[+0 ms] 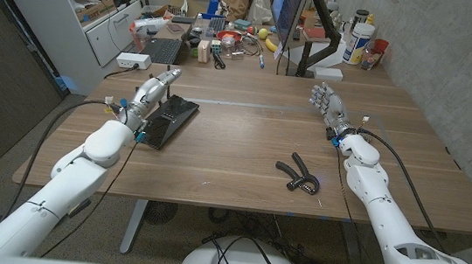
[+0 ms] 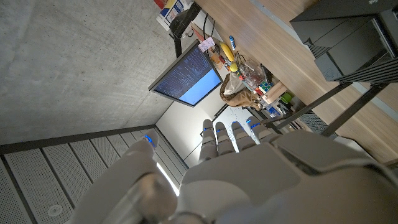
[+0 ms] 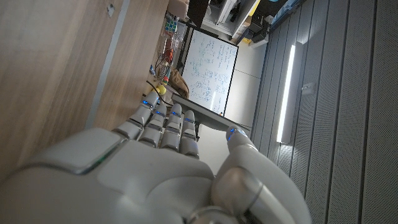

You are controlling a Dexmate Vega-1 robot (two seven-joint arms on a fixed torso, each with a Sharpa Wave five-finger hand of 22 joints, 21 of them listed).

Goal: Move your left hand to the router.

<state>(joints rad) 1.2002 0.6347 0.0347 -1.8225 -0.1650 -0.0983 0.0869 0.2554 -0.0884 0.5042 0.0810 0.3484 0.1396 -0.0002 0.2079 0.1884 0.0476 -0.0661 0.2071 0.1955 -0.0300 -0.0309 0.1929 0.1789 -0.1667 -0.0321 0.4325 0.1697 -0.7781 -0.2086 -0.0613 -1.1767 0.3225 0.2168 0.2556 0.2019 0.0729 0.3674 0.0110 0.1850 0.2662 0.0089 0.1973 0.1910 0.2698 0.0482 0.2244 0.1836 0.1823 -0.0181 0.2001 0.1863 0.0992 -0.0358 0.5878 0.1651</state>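
The router (image 1: 170, 119) is a flat black box lying on the left part of the wooden table (image 1: 244, 142). My left hand (image 1: 153, 91) is at the router's far left corner, fingers stretched out and apart, holding nothing; whether it touches the box I cannot tell. In the left wrist view the left hand (image 2: 230, 162) reaches past the black router (image 2: 345, 37). My right hand (image 1: 330, 109) is on the right side of the table, far from the router, fingers straight and empty; the right wrist view shows the right hand (image 3: 161, 155) with its fingers together.
A black hand-grip tool (image 1: 298, 174) lies right of the table's middle, near the front. Behind the table stand a monitor (image 1: 289, 14), a cluttered desk (image 1: 219, 38) and a white cabinet (image 1: 82, 10). Cables run along both forearms.
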